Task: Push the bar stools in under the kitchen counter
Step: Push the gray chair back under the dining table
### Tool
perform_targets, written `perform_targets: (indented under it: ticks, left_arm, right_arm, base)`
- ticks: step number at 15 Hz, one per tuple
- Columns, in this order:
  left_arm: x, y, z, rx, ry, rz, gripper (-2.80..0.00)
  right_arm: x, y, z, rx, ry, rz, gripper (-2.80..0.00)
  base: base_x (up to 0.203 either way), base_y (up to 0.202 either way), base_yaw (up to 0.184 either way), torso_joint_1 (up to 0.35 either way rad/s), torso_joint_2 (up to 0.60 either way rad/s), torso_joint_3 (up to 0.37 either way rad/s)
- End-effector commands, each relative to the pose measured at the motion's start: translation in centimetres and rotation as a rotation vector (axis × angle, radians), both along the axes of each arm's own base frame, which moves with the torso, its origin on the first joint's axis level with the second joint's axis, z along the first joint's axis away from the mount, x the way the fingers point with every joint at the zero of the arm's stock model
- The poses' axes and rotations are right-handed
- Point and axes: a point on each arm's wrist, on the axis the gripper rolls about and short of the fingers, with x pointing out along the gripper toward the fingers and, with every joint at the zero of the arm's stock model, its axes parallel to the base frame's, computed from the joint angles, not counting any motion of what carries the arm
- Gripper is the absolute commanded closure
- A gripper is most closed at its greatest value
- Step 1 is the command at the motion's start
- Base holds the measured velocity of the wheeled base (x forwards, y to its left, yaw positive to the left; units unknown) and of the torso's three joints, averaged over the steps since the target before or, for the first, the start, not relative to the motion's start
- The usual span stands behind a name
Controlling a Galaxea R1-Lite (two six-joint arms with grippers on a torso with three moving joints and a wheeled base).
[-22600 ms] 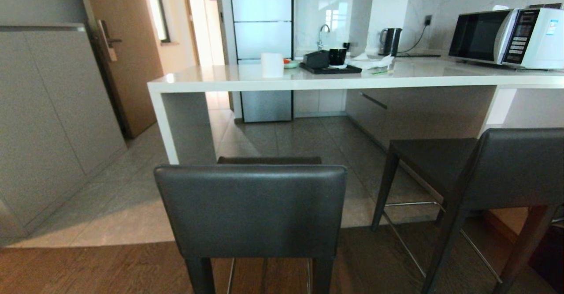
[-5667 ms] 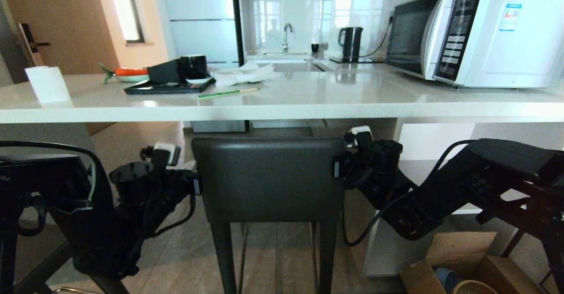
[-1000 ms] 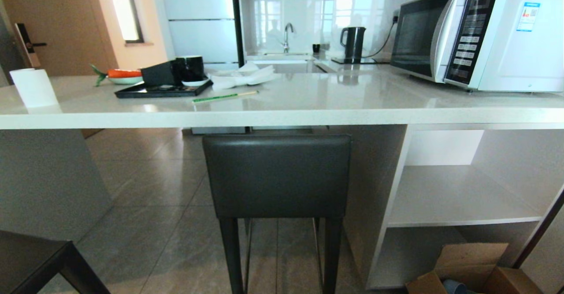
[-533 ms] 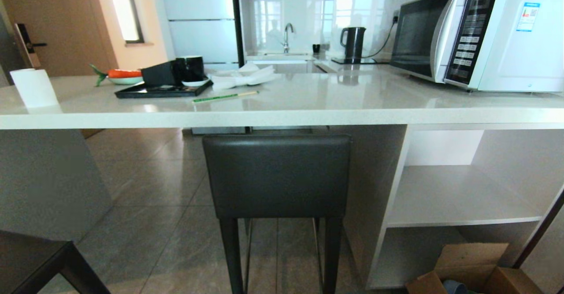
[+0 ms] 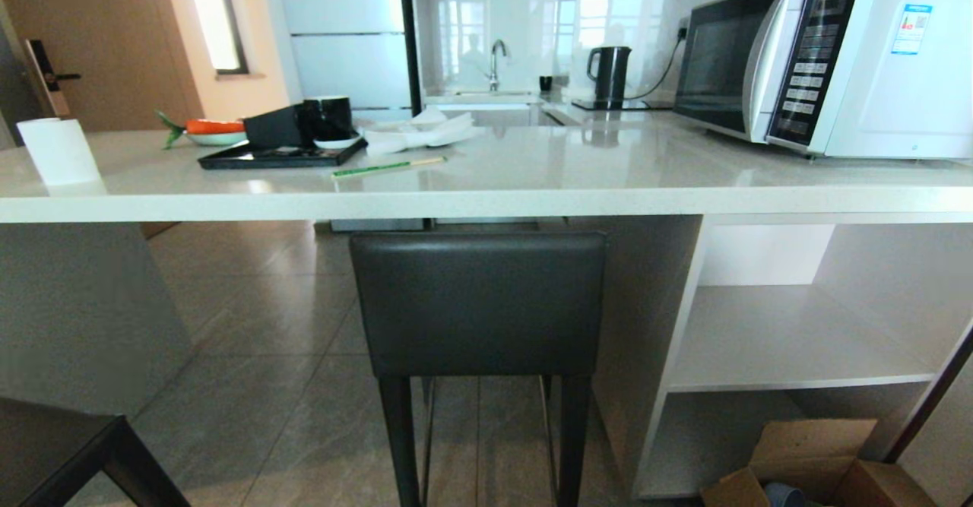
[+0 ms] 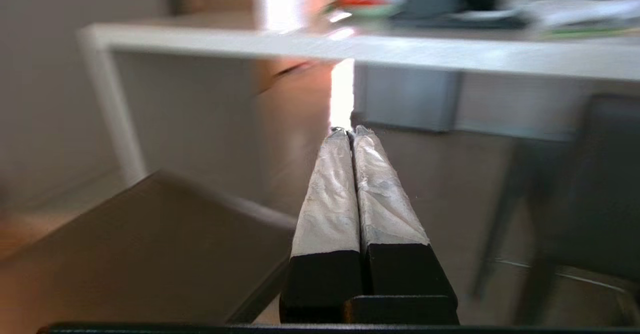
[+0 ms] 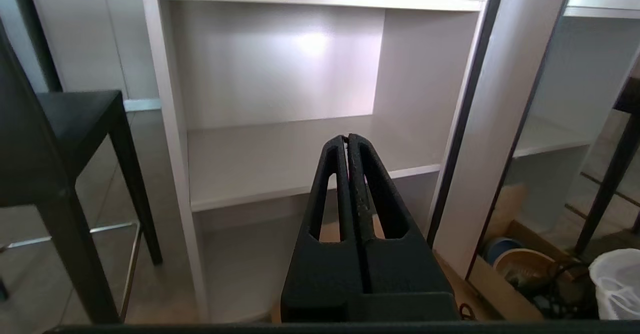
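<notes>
Head view: 1 bar stool (image 5: 477,305) sits square in front of the camera with its backrest right under the front edge of the kitchen bench (image 5: 486,203), top of the backrest just below the slab; its seat is hidden behind the backrest, so how far under it goes cannot be read from here. It stands just left of the white side panel (image 5: 646,340) of the open shelving (image 5: 790,340). The 2nd stool (image 5: 68,454) shows only as a dark seat corner and leg at the lower left of the head view, on the near side, well apart from the bench edge and not under it. Neither arm is in the head view. Left hand (image 6: 350,131): fingers pressed together, holding nothing, in the air above the floor, with that 2nd stool's seat (image 6: 140,244) near it on 1 side and the tucked stool (image 6: 590,189) blurred on the other; contact with either is not visible. Right hand (image 7: 347,137): fingers fully together, empty, pointing at the shelving (image 7: 280,158), with the tucked stool's seat and leg (image 7: 75,123) off to the side, apart from it. On the bench top: microwave (image 5: 828,58) at the right, black tray (image 5: 274,156) with a dark cup (image 5: 328,118), paper roll (image 5: 57,150) at the left, chopsticks (image 5: 388,166) near the middle. Cardboard box (image 5: 806,461) on the floor beside the shelving.
</notes>
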Motion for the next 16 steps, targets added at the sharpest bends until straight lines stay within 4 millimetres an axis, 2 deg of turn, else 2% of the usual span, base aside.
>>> perform_targets:
  ticks: [1, 3, 5, 6, 7, 9, 10, 13, 16]
  left_arm:
    - [-0.1, -0.1, -0.6, 0.0, 0.007, 0.011, 0.0]
    - [-0.5, -0.3, -1.8, 0.015, 0.001, -0.051, 0.0]
    - [-1.3, -0.5, -4.5, 0.04, -0.013, -0.108, 0.0]
    - [-1.5, -0.7, -6.4, 0.053, -0.001, -0.15, 0.0]
    - [-1.2, -0.8, -8.1, 0.048, 0.025, -0.197, 0.0]
    - [0.0, -1.1, -10.9, 0.011, 0.089, -0.363, 0.0]
    - [0.2, -1.3, -11.5, 0.0, 0.116, -0.43, 0.0]
    - [0.0, -1.3, -11.6, -0.02, 0.16, -0.435, 0.0]
    - [0.0, -1.3, -11.6, -0.037, 0.158, -0.432, 0.0]
  right_arm:
    - [0.1, 0.0, -0.3, -0.002, 0.012, 0.006, 0.0]
    - [0.2, 0.0, -0.4, -0.004, 0.016, 0.017, 0.0]
    - [0.2, 0.1, -0.4, -0.012, 0.015, 0.059, 0.0]
    - [0.3, 0.2, -0.6, -0.016, 0.02, 0.094, 0.0]
    - [0.6, 0.3, -1.3, -0.017, 0.045, 0.12, 0.0]
    - [0.7, 0.5, -1.6, 0.003, 0.035, 0.226, 0.0]
    - [0.8, 0.6, -1.8, 0.01, 0.054, 0.264, 0.0]
    - [0.8, 0.7, -3.2, 0.047, 0.182, 0.319, 0.0]
    - [0.8, 0.7, -3.1, 0.042, 0.172, 0.337, 0.0]
  base:
    - [0.0, 0.0, 0.0, 0.0, 0.0, 0.0]
    - [0.0, 0.0, 0.0, 0.0, 0.0, 0.0]
    - [0.0, 0.0, 0.0, 0.0, 0.0, 0.0]
    - [0.0, 0.0, 0.0, 0.0, 0.0, 0.0]
    - [0.0, 0.0, 0.0, 0.0, 0.0, 0.0]
    - [0.0, 0.0, 0.0, 0.0, 0.0, 0.0]
    - [0.0, 0.0, 0.0, 0.0, 0.0, 0.0]
    - [0.0, 0.0, 0.0, 0.0, 0.0, 0.0]
    - [0.0, 0.0, 0.0, 0.0, 0.0, 0.0]
